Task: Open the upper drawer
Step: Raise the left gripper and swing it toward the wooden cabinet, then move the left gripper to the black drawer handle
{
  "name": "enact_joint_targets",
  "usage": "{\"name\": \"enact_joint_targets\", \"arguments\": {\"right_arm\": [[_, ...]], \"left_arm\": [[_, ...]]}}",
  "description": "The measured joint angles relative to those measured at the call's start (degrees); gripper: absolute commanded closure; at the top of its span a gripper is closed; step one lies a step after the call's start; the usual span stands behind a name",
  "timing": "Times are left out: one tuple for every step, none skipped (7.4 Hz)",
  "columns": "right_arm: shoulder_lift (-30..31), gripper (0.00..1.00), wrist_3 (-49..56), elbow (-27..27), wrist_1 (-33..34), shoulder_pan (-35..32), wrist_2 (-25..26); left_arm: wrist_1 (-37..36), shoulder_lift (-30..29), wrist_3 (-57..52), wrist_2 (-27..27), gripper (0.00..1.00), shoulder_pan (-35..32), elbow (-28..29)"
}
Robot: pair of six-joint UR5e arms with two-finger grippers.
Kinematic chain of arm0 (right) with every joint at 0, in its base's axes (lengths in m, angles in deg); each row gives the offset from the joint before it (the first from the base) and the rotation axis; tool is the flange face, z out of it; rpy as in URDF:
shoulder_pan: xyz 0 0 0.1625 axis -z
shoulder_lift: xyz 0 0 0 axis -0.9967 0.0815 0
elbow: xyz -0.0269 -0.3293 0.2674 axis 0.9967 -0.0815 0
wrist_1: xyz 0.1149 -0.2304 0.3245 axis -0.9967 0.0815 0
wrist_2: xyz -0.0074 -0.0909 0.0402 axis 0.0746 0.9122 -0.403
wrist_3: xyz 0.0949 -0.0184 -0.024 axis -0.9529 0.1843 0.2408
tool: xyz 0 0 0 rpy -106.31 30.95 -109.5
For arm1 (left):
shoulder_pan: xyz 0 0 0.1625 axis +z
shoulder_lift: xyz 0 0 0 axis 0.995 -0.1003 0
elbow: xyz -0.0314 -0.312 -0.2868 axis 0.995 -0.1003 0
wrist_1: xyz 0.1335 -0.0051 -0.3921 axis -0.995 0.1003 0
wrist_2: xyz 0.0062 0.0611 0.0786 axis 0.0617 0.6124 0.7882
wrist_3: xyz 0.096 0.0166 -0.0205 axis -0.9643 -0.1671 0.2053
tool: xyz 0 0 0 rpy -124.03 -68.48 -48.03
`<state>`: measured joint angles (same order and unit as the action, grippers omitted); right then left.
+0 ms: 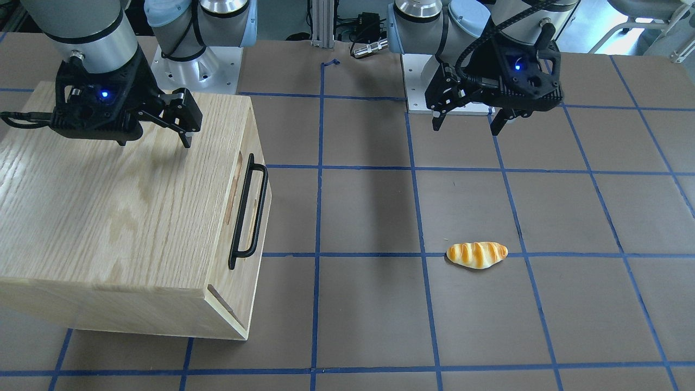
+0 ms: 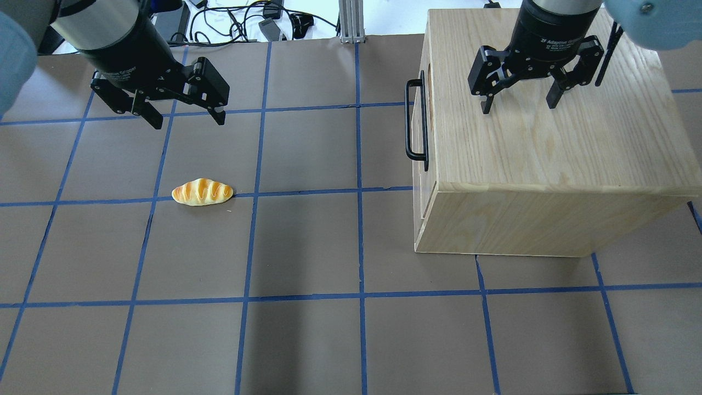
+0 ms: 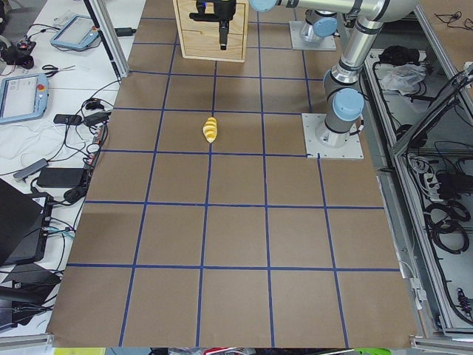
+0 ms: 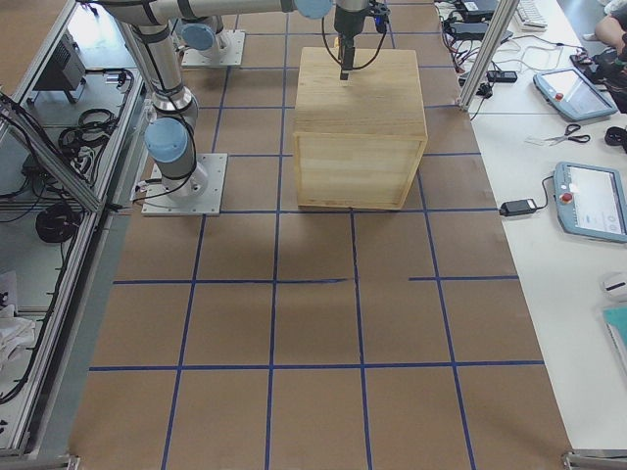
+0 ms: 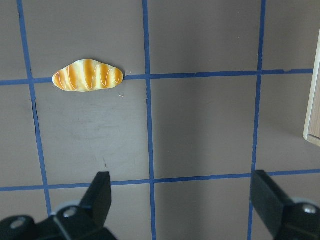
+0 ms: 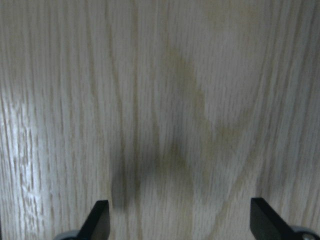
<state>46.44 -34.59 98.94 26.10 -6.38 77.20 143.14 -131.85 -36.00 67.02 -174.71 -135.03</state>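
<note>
Our right gripper (image 2: pixel 518 107) hangs with its fingers spread wide and empty above the oak-grained wooden cabinet (image 2: pixel 554 148). The wide pale-wood upper drawer (image 2: pixel 421 120) sits flush, well aside of those fingertips. Our left gripper (image 2: pixel 188 122), also wide and empty, hovers near a striped golden bread roll (image 2: pixel 202 192).

The upper drawer (image 2: pixel 420 122) is pale wood, its handle (image 2: pixel 408 120) black, the bread (image 2: pixel 202 192) orange-striped.

Brown surface (image 2: pixel 307 247) gridded with blue tape (image 2: pixel 359 241), carrying an oak-grained cabinet (image 2: pixel 548 142) on the robot's right half and a striped bread roll (image 2: pixel 202 192) well apart on the left half, lying on a tape line
</note>
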Motion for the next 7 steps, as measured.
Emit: {"name": "enact_joint_targets", "arguments": {"right_arm": [[0.00, 0.00, 0.04, 0.00, 0.00, 0.01, 0.00], [0.00, 0.00, 0.06, 0.00, 0.00, 0.00, 0.00], [0.00, 0.00, 0.07, 0.01, 0.00, 0.00, 0.00], [0.00, 0.00, 0.07, 0.02, 0.00, -0.02, 0.00], [0.00, 0.00, 0.05, 0.02, 0.00, -0.04, 0.00], [0.00, 0.00, 0.03, 0.01, 0.00, -0.05, 0.00], [0.00, 0.00, 0.05, 0.00, 0.00, -0.05, 0.00]], "left_arm": [[-0.24, -0.30, 0.03, 0.06, 0.00, -0.03, 0.09], [-0.37, -0.62, 0.07, 0.26, 0.00, -0.03, 0.32], [-0.44, -1.14, 0.62, 0.33, 0.00, -0.05, 0.73], [-1.26, -2.14, 2.24, -0.02, 0.00, -0.19, 1.12], [-3.27, -3.60, 4.41, -1.52, 0.00, -0.50, 1.38], [-6.09, -5.46, 7.38, -4.04, 0.00, -1.20, 1.45], [-9.53, -7.71, 11.79, -6.38, 0.00, -2.77, 1.45]]}}
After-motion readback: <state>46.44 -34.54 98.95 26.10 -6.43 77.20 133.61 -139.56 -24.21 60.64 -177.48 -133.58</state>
